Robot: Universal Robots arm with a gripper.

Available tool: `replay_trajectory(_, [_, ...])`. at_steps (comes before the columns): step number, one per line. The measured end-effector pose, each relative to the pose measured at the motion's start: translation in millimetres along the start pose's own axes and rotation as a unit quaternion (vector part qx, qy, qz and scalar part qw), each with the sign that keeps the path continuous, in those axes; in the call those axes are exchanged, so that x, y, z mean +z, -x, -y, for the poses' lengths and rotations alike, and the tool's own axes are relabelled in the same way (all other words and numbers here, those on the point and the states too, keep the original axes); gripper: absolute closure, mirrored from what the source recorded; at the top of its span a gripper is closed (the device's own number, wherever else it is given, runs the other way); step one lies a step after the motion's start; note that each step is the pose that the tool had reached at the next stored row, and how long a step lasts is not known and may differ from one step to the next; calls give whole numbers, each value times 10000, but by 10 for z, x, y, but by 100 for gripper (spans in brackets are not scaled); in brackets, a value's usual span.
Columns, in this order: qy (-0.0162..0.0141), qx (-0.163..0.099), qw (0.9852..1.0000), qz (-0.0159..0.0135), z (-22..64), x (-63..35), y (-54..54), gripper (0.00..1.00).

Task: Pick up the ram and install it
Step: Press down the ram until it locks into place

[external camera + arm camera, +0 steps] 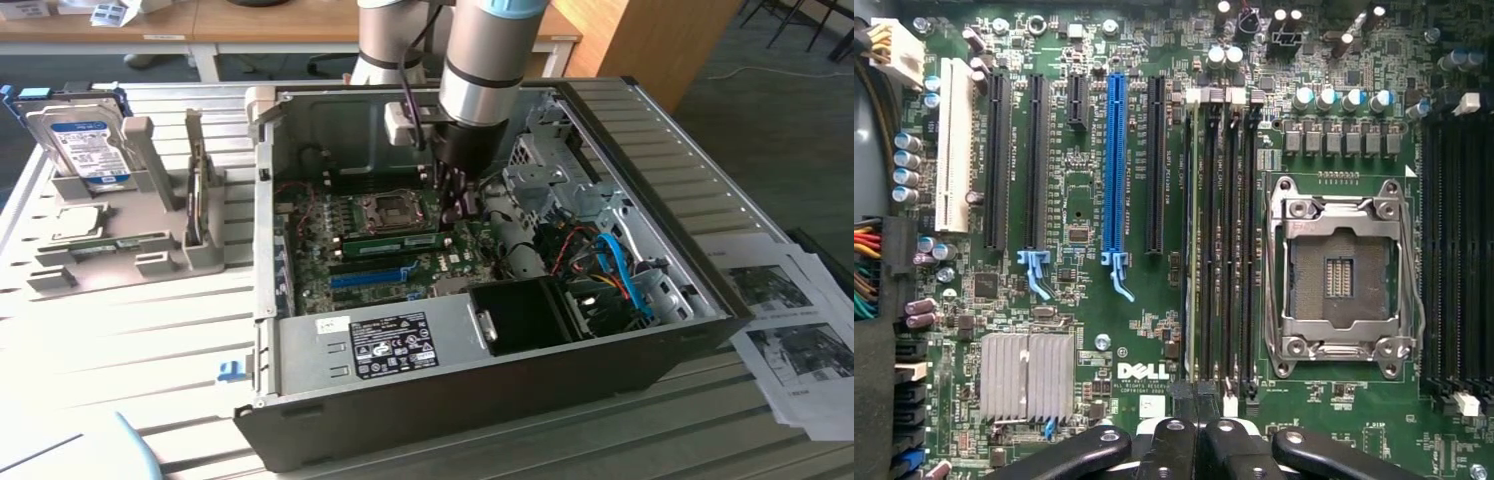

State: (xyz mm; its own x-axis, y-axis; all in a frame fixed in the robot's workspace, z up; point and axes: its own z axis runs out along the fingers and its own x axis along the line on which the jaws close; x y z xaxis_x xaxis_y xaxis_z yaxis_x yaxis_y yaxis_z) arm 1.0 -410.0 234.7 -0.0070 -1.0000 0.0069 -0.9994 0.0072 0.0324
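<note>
A slatted grey table (134,330) is filling most of the exterior view, carrying an open computer case (627,330) that is lying on its side across the centre and right of the frame. Inside the case, the green motherboard (314,270) is sitting in the centre left, with a blue slot (370,276) toward its lower part and the CPU socket (392,210) above that. The robot arm (481,60) is coming down from the top centre of the frame into the case, and its claw (454,190) is hanging just above the motherboard, beside the socket. In the wrist view the claw (1199,432) is showing at the bottom centre, its fingers (1172,445) pressed together with nothing between them. The ram (395,241) is lying seated in a slot just below the socket in the exterior view; in the wrist view it (1192,230) is standing edge-on in the bank of black slots, directly in line with the claw. At the upper left of the exterior view, a grey rack (160,240) is holding a hard drive (83,145) upright. Printed sheets (787,320) are lying at the right edge.
</note>
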Motion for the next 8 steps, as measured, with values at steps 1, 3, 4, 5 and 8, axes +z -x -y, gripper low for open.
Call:
replay_trajectory(1, [0,0,10000,0,0,7,0,91])
replay_trajectory(3, [0,0,10000,0,0,6,0,91])
replay_trajectory(4, [0,0,10000,-1,0,6,0,91])
replay_trajectory(5, [0,0,10000,-1,0,6,0,91])
replay_trajectory(8, [0,0,10000,0,1,10,11,91])
